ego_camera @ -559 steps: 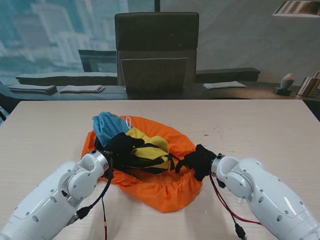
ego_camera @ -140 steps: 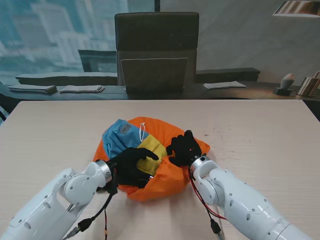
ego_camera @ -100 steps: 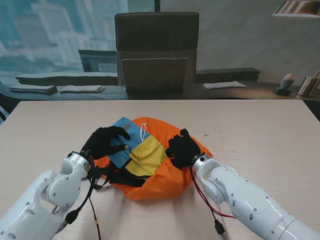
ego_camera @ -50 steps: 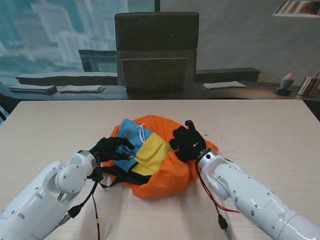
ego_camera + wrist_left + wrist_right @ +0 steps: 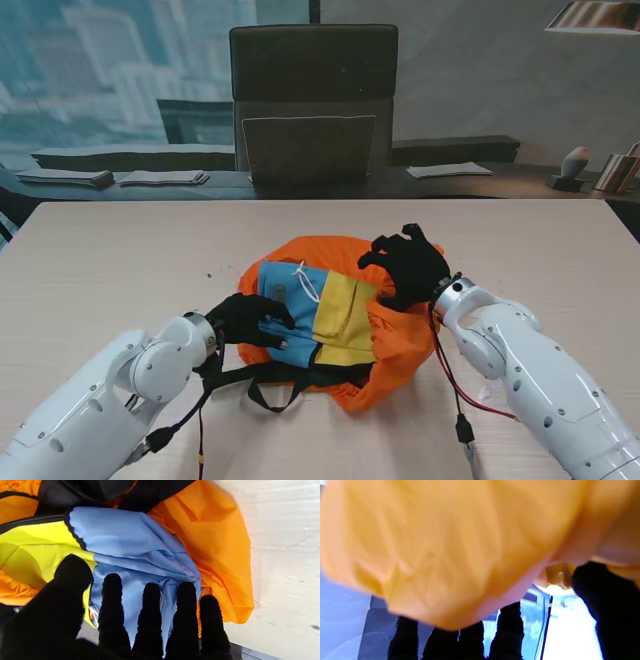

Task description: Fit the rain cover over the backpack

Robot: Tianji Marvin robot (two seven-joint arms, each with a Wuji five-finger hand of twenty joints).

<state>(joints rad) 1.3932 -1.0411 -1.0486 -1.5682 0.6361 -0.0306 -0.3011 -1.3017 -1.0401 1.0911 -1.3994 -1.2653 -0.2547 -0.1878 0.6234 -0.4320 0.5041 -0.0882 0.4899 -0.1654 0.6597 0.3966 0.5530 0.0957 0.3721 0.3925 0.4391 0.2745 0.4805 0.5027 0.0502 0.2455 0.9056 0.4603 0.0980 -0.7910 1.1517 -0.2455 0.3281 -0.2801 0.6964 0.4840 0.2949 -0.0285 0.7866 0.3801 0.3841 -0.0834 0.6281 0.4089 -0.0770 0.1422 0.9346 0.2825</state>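
Observation:
The backpack (image 5: 340, 315), blue and yellow with black straps (image 5: 275, 385), lies inside the orange rain cover (image 5: 400, 345) at mid-table. My left hand (image 5: 252, 318) rests with its fingers spread flat on the pack's blue part (image 5: 130, 542), holding nothing. In the left wrist view the cover (image 5: 220, 550) bunches beside that blue fabric. My right hand (image 5: 408, 265) sits at the cover's far right rim, part open under the fabric. In the right wrist view the orange cover (image 5: 445, 542) drapes over the fingers (image 5: 508, 630). The cover wraps the pack's far and right sides. Its top face is bare.
The pale wooden table (image 5: 120, 260) stretches wide on both sides. A dark chair (image 5: 313, 100) stands beyond the far edge, with papers (image 5: 447, 170) on a dark desk behind. Cables (image 5: 200, 440) hang from the right wrist (image 5: 455, 400) and the left wrist.
The bundle has slid to the right and the pack has turned. My right hand moved farther away and rightward, drawing the cover's rim. My left hand followed onto the blue part.

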